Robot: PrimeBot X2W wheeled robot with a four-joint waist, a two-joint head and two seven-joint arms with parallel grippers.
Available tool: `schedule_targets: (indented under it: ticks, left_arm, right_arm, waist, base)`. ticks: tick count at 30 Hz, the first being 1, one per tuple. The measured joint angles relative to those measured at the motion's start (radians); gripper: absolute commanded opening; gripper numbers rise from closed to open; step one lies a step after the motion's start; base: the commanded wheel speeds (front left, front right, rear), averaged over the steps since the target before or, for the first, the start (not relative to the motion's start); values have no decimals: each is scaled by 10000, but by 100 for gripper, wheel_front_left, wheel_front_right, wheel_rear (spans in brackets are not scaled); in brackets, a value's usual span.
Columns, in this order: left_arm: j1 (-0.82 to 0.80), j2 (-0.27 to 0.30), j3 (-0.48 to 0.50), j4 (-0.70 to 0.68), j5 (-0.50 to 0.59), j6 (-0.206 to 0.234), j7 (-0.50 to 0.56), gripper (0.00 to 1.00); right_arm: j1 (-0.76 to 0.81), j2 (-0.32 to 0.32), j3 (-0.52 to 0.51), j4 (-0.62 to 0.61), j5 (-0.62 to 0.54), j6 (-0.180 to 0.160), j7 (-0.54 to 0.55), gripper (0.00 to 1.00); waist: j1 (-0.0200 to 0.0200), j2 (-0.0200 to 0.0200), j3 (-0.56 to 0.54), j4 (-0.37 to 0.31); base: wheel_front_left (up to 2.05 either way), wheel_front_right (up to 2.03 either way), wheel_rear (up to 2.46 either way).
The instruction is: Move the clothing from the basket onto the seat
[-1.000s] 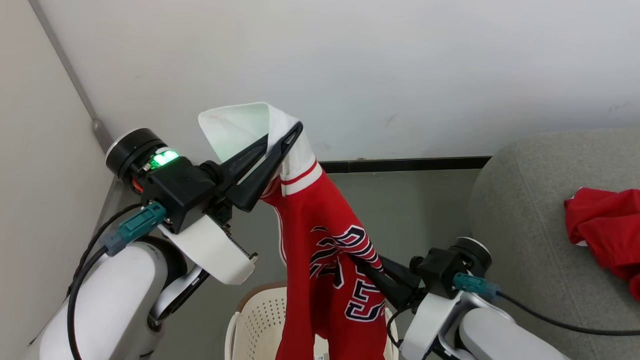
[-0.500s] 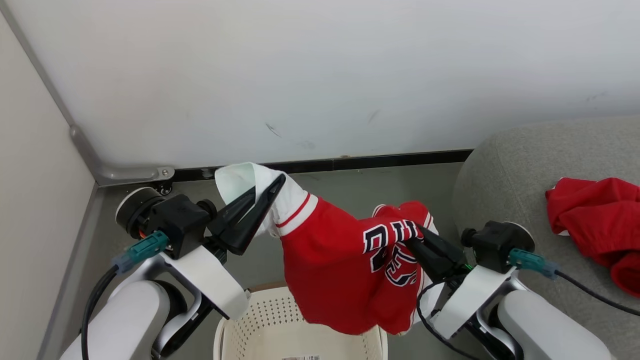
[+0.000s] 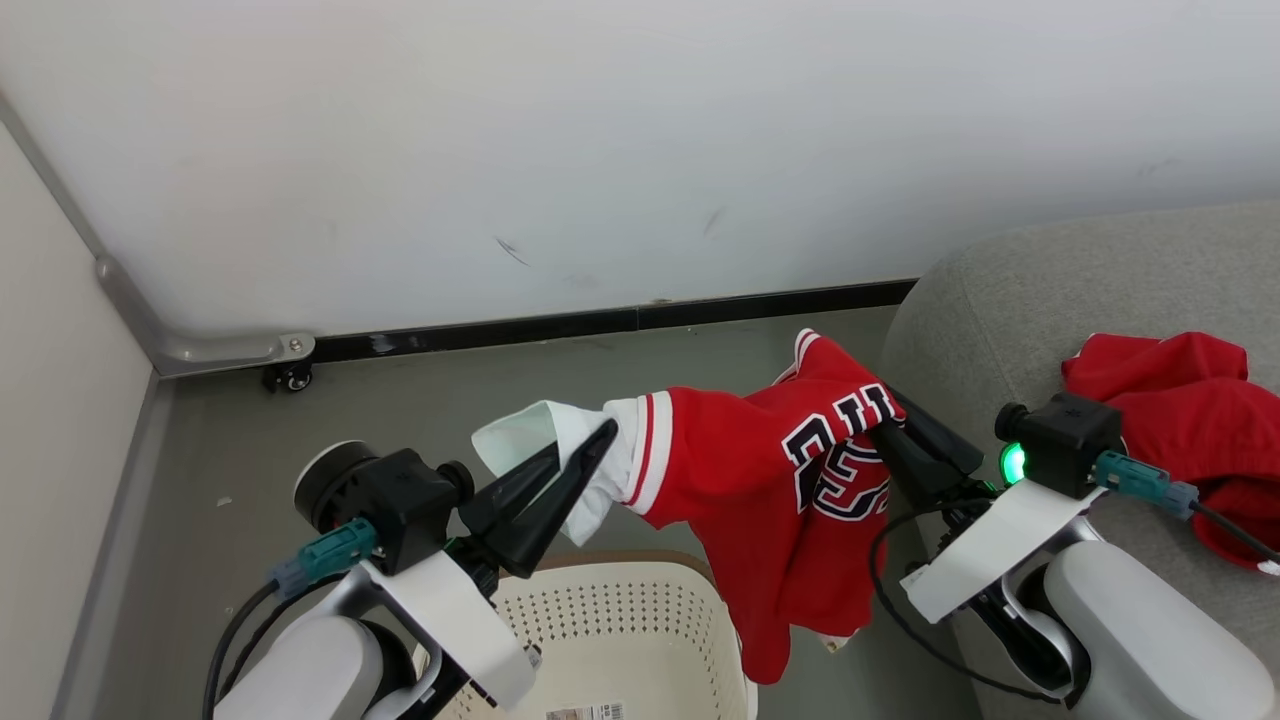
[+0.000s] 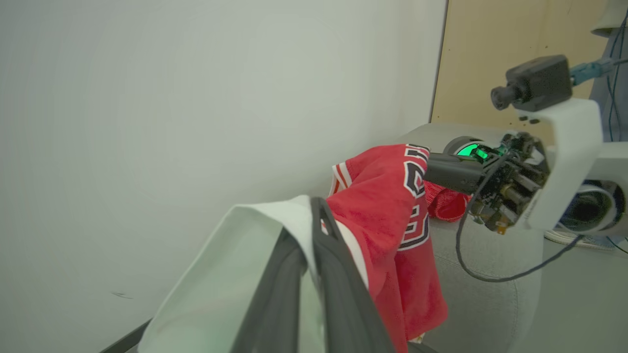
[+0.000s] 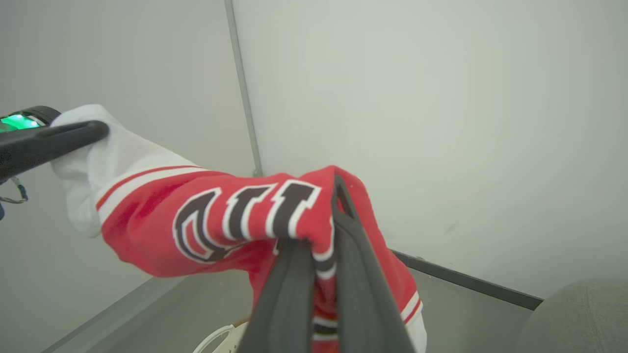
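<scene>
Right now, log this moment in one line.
left gripper shut on jersey | right gripper shut on jersey | jersey hangs between, not yet on seat

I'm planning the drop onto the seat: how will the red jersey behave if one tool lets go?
Probably very floppy: the red jersey sags between the left tool and right tool, its lower part hanging in folds. Likely light, since two thin pinches hold it up. Released on one side, it would probably swing down and dangle limp.
</scene>
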Motion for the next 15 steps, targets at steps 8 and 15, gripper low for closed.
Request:
schedule_targets:
  ticks: [8, 15]
  left_arm:
    - [73, 119, -389, -234, -113, -36, -184, 100]
    - [76, 232, -704, -263, -123, -40, -316, 100]
  right_arm:
    - [-78, -334, -309, 75, 19, 0, 130, 0]
    - [-293, -794, -648, 155, 19, 0, 295, 0]
  waist:
    - [0, 0, 159, -64]
    - [0, 0, 299, -103]
  base:
    - [0, 0, 0]
    - [0, 0, 0]
